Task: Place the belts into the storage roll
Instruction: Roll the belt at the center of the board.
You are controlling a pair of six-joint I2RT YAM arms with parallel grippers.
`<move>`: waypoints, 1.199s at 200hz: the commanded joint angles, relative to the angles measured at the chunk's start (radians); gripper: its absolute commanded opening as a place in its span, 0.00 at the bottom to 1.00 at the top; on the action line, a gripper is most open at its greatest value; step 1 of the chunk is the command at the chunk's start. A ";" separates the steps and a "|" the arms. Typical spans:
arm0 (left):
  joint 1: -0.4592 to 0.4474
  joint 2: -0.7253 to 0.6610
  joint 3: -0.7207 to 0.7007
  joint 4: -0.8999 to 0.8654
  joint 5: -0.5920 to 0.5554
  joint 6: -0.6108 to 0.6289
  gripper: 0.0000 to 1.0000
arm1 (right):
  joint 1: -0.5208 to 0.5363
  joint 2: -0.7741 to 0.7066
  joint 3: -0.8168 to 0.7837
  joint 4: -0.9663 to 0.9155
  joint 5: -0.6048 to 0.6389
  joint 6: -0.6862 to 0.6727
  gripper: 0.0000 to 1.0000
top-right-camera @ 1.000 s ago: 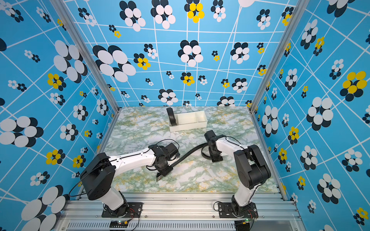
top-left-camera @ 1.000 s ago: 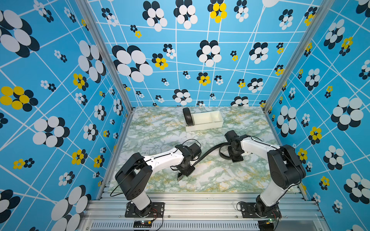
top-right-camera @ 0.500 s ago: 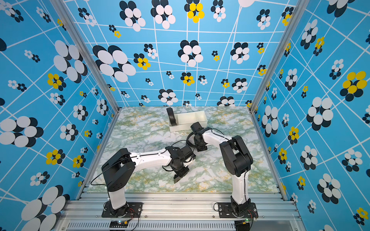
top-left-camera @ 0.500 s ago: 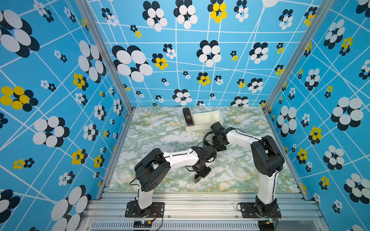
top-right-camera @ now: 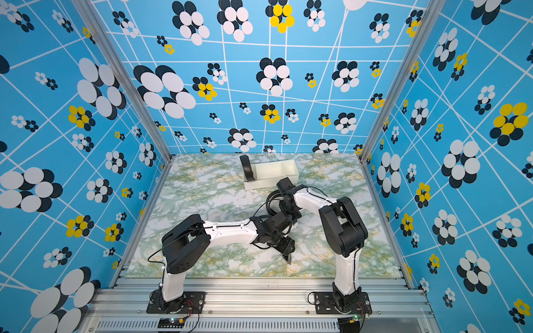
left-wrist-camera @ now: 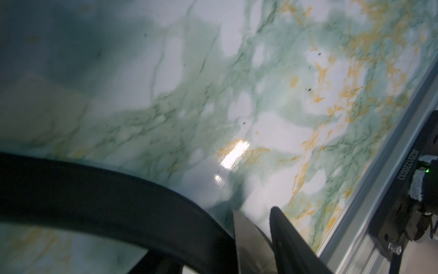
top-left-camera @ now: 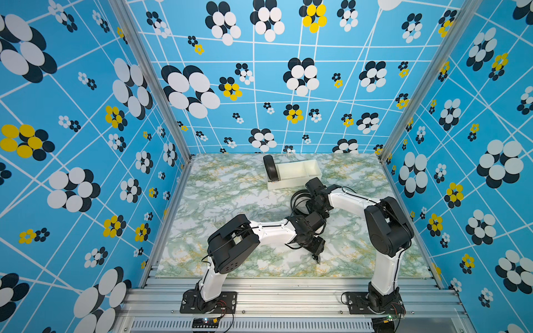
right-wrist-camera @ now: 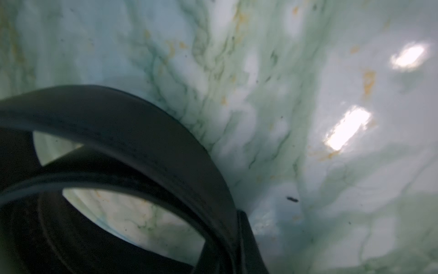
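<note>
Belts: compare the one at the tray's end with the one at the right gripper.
The coiled belt is wound tight; the loose belt spreads in wide open loops. The coiled belt stands on edge at the end of the storage roll; the loose belt is outside it. Nothing grips the coiled belt; the right gripper is shut on the loose belt. Both are black straps.

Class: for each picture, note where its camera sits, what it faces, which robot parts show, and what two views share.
Both top views: high in front, looking down at green marble tabletop, cream plastic tray; left arm, right arm.
Left wrist: left arm, facing tabletop; left gripper.
Right wrist: right arm, facing tabletop; right gripper.
Shared: loose black belt, both wrist views.
</note>
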 commanded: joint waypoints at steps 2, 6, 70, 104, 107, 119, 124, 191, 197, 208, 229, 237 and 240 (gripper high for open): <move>-0.002 -0.010 -0.036 0.061 -0.005 -0.039 0.61 | 0.011 -0.013 -0.050 -0.078 -0.076 -0.052 0.00; -0.002 -0.024 -0.048 0.062 -0.005 -0.041 0.61 | 0.010 -0.014 -0.055 -0.073 -0.079 -0.058 0.00; -0.003 -0.242 -0.136 -0.041 -0.003 -0.024 1.00 | 0.008 -0.010 -0.084 -0.069 -0.109 -0.150 0.00; -0.014 -0.330 -0.172 -0.099 -0.041 -0.035 0.99 | 0.023 0.018 -0.055 -0.073 -0.125 -0.198 0.00; -0.014 -0.350 -0.179 -0.104 -0.054 -0.040 0.99 | 0.026 0.021 -0.049 -0.077 -0.126 -0.205 0.00; -0.008 -0.431 -0.206 -0.143 -0.118 -0.052 1.00 | 0.038 0.037 -0.020 -0.089 -0.131 -0.224 0.00; -0.003 -0.463 -0.212 -0.172 -0.154 -0.058 1.00 | 0.044 0.044 -0.012 -0.093 -0.133 -0.229 0.00; 0.400 -0.831 -0.407 -0.431 -0.275 -0.195 0.99 | 0.188 0.135 0.147 -0.173 -0.145 -0.272 0.00; 0.438 -0.834 -0.416 -0.444 -0.247 -0.186 0.99 | 0.203 0.142 0.160 -0.181 -0.144 -0.277 0.00; 0.484 -0.827 -0.423 -0.469 -0.224 -0.167 0.99 | 0.227 0.151 0.175 -0.194 -0.146 -0.285 0.00; 0.518 -0.794 -0.444 -0.487 -0.186 -0.155 0.99 | 0.274 0.169 0.210 -0.235 -0.137 -0.314 0.00; 0.519 -0.788 -0.454 -0.478 -0.172 -0.162 0.99 | 0.292 0.175 0.228 -0.260 -0.125 -0.329 0.00; 0.519 -0.786 -0.461 -0.473 -0.168 -0.167 0.99 | 0.300 0.180 0.234 -0.268 -0.121 -0.336 0.00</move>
